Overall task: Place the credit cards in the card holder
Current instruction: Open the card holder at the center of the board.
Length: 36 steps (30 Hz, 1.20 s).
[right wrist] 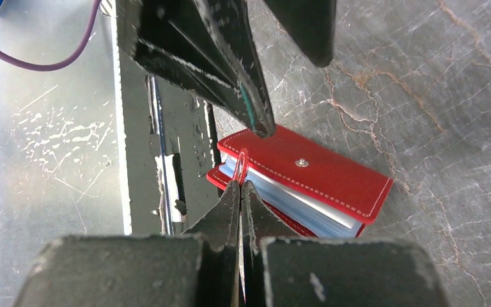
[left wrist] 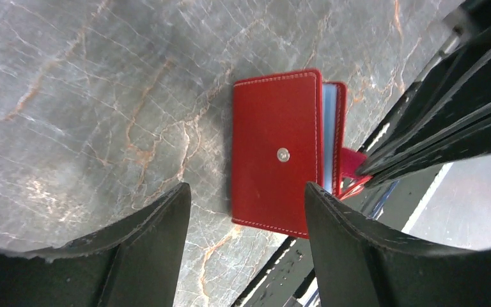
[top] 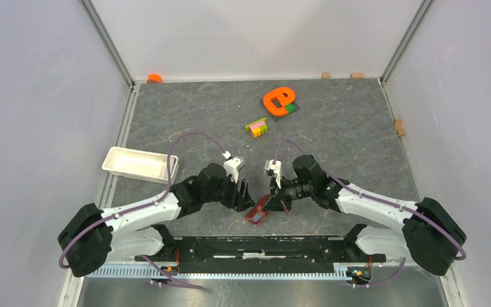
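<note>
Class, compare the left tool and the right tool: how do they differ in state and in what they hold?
The left tool is open, fingers spread over the card holder; the right tool is shut. The left tool grips nothing; the right tool pinches the card holder's snap tab. Both have black fingers and meet at the card holder.

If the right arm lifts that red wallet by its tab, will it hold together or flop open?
Probably flops: the card holder is unsnapped, its covers gaping around pale blue layers, so lifted by the snap tab in the right gripper they would likely splay. The thin tab may bend or slip. It looks light, and would likely slide when pushed.
</note>
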Each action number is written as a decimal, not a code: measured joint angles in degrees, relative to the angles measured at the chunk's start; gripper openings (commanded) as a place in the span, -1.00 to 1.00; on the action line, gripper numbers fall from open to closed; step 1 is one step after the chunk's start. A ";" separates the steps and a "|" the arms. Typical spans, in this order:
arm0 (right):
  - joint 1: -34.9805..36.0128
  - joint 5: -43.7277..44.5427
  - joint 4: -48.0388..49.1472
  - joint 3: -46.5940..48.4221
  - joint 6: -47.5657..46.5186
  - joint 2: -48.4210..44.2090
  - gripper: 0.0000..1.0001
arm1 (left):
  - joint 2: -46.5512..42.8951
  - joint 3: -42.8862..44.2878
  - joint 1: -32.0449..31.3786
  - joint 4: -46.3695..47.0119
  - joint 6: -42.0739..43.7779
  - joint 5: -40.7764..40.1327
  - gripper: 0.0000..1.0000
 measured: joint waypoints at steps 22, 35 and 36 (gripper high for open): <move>-0.72 3.63 -1.11 -1.22 -0.02 -3.26 -1.00 | -5.42 -8.96 -9.03 13.79 -3.04 0.90 0.57; -1.16 3.91 -1.11 -1.22 0.15 -4.79 -1.00 | -3.30 -8.35 -14.58 9.62 -1.44 -6.38 0.54; -1.20 3.91 -1.11 -1.22 0.17 -4.87 -1.00 | -2.56 -7.98 -15.17 9.31 -1.38 -7.41 0.51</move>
